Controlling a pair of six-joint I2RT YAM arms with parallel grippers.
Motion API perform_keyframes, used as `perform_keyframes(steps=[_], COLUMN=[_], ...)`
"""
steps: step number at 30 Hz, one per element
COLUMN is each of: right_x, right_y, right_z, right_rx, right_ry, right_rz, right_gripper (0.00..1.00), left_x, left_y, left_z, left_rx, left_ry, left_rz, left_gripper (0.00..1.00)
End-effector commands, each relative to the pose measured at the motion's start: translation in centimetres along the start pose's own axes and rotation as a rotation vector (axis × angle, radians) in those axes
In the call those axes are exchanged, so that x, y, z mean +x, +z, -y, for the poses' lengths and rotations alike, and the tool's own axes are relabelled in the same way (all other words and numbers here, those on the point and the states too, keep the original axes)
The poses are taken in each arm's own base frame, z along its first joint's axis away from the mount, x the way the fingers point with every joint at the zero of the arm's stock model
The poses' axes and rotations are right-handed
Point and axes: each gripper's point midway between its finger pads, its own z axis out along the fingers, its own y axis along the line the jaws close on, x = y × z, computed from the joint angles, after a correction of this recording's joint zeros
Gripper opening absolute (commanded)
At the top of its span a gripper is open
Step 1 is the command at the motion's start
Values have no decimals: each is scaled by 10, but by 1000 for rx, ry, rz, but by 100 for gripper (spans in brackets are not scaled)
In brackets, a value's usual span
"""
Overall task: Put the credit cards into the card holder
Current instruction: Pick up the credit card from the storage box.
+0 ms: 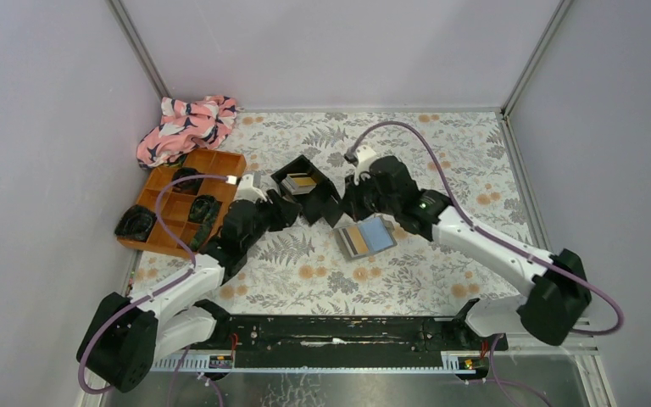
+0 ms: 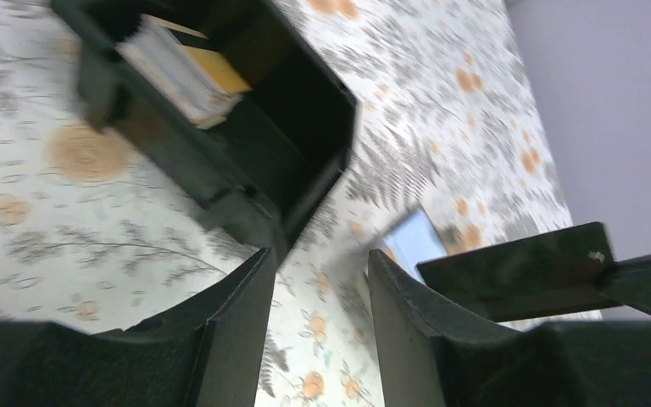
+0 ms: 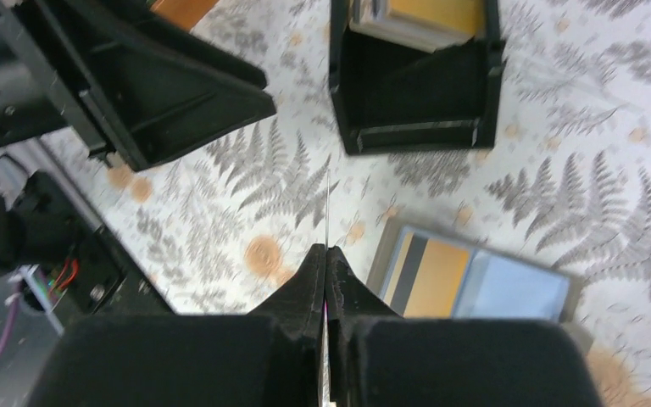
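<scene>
From above, the left arm reached in toward the black tray, which sat on the fern-printed table with a stack of credit cards inside. The right arm came in from the other side, its tip just beside the tray. The card holder lay open and flat on the table in front of the tray, yellow-orange panel on the left, blue on the right. An orange compartment tray stood to the left, a pink patterned cloth behind it.

In the left wrist view, the left gripper had its fingers spread about halfway with only table showing between them; it held nothing. The black tray filled the upper left, the credit cards leaning against its left wall. A blurred blue corner of the card holder showed past the right finger.

In the right wrist view, the right gripper was pinched fully together on a thin card, seen edge-on and standing straight up out of the fingertips. The open card holder lay just right of the fingertips, the black tray beyond it, and the left gripper hung at upper left.
</scene>
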Motion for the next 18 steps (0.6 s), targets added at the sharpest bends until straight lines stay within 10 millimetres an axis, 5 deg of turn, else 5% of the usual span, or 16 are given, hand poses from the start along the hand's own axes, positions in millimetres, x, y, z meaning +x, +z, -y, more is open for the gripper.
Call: perform_keyframes(steps=[1, 8, 18], right_x=[16, 42, 55], right_y=[-30, -52, -57], right_z=[-26, -36, -41], right_rx=[-125, -194, -233], right_ry=[75, 144, 185], right_rz=[9, 3, -13], right_gripper=[0, 0, 0], left_x=[6, 44, 65], left_y=[-17, -44, -65], left_z=[68, 119, 129], left_rx=[393, 720, 859], left_ry=[105, 187, 226], left_rz=[-15, -152, -211], left_gripper=[52, 53, 53])
